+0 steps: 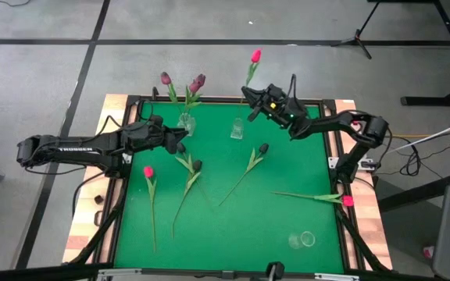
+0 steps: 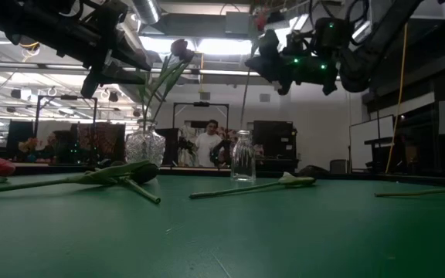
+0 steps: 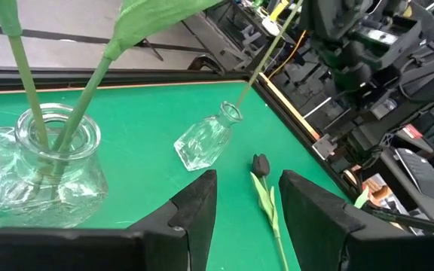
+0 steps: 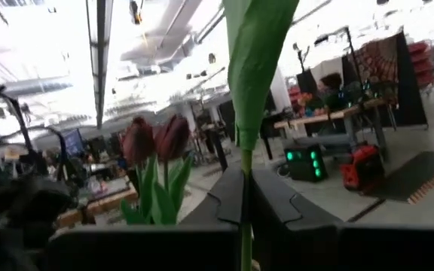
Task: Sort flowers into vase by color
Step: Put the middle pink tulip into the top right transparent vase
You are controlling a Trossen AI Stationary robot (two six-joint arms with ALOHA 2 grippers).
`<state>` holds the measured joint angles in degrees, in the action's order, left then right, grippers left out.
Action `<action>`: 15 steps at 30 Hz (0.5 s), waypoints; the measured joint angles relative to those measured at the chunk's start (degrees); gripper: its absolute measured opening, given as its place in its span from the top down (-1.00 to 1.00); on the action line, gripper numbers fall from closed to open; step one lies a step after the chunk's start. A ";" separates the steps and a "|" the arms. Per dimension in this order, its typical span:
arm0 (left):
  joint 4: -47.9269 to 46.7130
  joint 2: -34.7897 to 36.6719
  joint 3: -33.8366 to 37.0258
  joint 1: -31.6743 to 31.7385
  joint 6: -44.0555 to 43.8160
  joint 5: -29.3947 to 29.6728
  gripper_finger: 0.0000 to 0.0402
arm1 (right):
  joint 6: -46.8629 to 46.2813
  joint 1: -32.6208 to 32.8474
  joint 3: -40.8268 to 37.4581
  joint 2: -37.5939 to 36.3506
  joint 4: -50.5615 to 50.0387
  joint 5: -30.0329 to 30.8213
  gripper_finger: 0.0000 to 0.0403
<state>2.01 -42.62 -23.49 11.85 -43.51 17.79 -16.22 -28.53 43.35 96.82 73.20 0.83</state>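
In the right wrist view alone, right jaws [image 4: 246,199] clamping green stem [image 4: 246,233]

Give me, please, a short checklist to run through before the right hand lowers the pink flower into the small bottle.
1. Right hand shut on the pink flower stem: ok.
2. Stem lined up with the small bottle: ok, it reaches the mouth in the left wrist view.
3. Bottle standing upright: ok.
4. Bottle free of other flowers: ok.
5. Left hand open, apart from the bottle: ok.
6. How far the stem tip is inside: cannot tell.
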 joint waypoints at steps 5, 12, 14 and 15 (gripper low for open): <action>0.01 -0.01 0.00 0.01 -0.02 0.01 0.29 | 1.06 0.00 0.01 -0.07 -1.50 -0.08 0.93; 0.01 -0.01 0.00 0.00 -0.03 0.00 0.29 | 2.25 0.00 0.02 0.30 -4.44 -1.84 0.93; 0.00 0.01 0.00 -0.01 -0.04 -0.01 0.29 | 2.66 0.00 0.02 0.98 -3.76 -2.25 0.93; 0.01 0.01 0.00 0.01 -0.05 -0.01 0.29 | 2.68 0.00 0.02 1.49 -3.55 -2.48 0.93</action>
<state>2.02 -42.61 -23.49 11.86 -43.55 17.78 -13.55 -28.53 43.38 98.31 69.66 -1.64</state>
